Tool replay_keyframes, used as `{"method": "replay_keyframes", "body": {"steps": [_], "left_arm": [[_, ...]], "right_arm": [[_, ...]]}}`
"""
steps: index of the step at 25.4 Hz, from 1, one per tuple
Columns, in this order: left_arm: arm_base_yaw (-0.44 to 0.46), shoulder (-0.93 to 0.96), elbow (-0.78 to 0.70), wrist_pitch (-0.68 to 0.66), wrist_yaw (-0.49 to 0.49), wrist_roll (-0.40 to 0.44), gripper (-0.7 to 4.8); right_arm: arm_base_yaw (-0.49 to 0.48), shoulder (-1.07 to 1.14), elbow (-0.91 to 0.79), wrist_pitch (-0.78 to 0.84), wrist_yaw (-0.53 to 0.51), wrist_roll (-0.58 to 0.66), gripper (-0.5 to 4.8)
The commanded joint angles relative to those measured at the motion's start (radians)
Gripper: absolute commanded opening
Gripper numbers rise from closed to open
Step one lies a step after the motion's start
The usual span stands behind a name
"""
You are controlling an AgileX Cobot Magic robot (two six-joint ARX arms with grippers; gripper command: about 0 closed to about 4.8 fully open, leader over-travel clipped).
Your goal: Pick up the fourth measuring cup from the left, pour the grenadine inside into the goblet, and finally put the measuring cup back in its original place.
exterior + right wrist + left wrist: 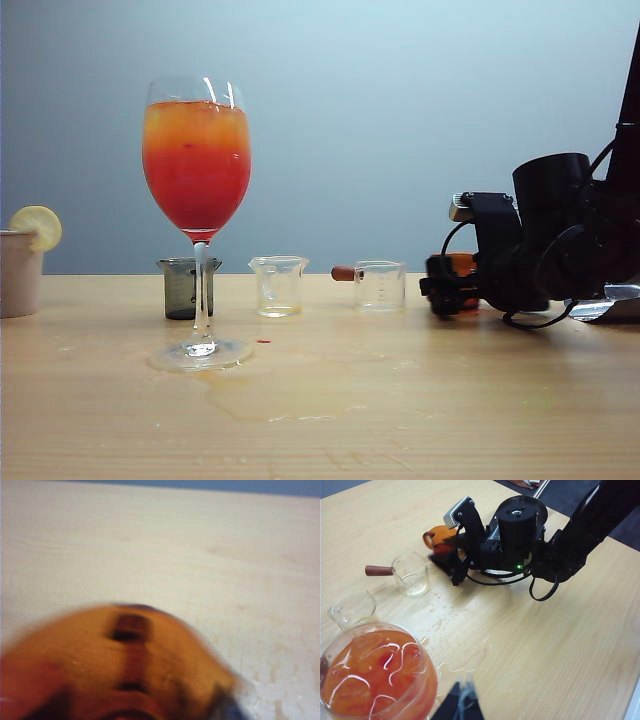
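Amber plastic fills my right wrist view — the fourth measuring cup [125, 665] is right up against that camera, blurred. From the exterior camera I see it [461, 268] down at the table [400, 400], at the right end of the row beyond the clear cups, with the right gripper [447, 285] around it. Whether those jaws are clamped or already parted I cannot tell; the fingers hide the gap.

My judgement: the pour is done. The goblet [197, 200] stands left of centre holding orange liquid over a deep red layer, which I take for the grenadine [197, 190]. What's left is pulling the right arm clear.

My left gripper [461, 702] hangs above the goblet's rim — only dark fingertips show at the frame edge, apparently close together and holding nothing.
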Motion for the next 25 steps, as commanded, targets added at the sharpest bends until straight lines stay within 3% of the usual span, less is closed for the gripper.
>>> {"method": "replay_keyframes", "body": {"steps": [1,13,21,25], "left_arm": [[0.000,0.000,0.002,0.009,0.002,0.000,-0.05],[0.000,-0.003,0.003,0.007,0.009,-0.006,-0.05],[0.000,-0.022,0.003,-0.030,0.054,-0.077,-0.05],[-0.002,-0.093,0.003,-0.031,0.046,-0.184,-0.05]], "right_arm": [[0.003,-0.023,0.001,-0.036,-0.002,0.023,4.37],[0.007,-0.215,-0.019,-0.389,-0.008,0.023,4.29],[0.007,-0.404,-0.068,-0.683,-0.024,0.027,4.25],[0.007,-0.542,-0.068,-0.871,-0.146,0.070,1.22]]}}
